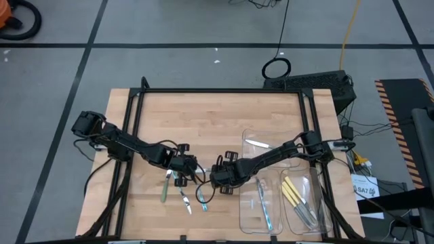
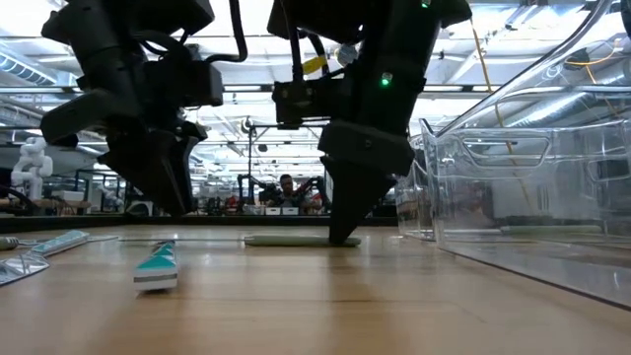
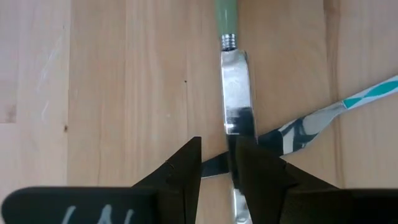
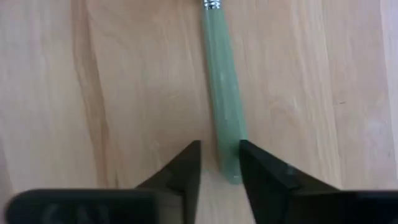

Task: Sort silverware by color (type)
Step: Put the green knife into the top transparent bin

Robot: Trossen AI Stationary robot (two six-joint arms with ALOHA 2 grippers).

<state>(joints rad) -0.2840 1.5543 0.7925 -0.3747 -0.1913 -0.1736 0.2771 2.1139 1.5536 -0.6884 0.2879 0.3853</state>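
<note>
My left gripper (image 1: 178, 167) hovers narrowly open over the silver blade (image 3: 236, 106) of a pale-green-handled knife (image 1: 165, 188) lying flat on the wood. A utensil with a teal-and-white striped handle (image 3: 367, 93) crosses under that blade; its end shows in the low view (image 2: 156, 268). My right gripper (image 1: 220, 177) stands at the free end of the same pale green handle (image 4: 222, 93), which lies flat (image 2: 296, 240). Blue-handled (image 1: 264, 203) and yellow-handled utensils (image 1: 293, 192) lie in clear trays on the right. My right gripper is partly open around the free end of the pale green handle (image 4: 229, 163), which sits between the two fingers (image 4: 258, 171). It comes from above, pointing down, with its fingertips at the tabletop (image 2: 345, 235). The utensil lies flat on the table.
Clear plastic trays (image 1: 245, 203) stand side by side at the table's right part, one with a silver piece (image 1: 258, 144); their walls (image 2: 513, 187) rise close to my right gripper. Another utensil (image 2: 59, 242) lies near the left. Bare wood stretches toward the far edge (image 1: 203, 115).
</note>
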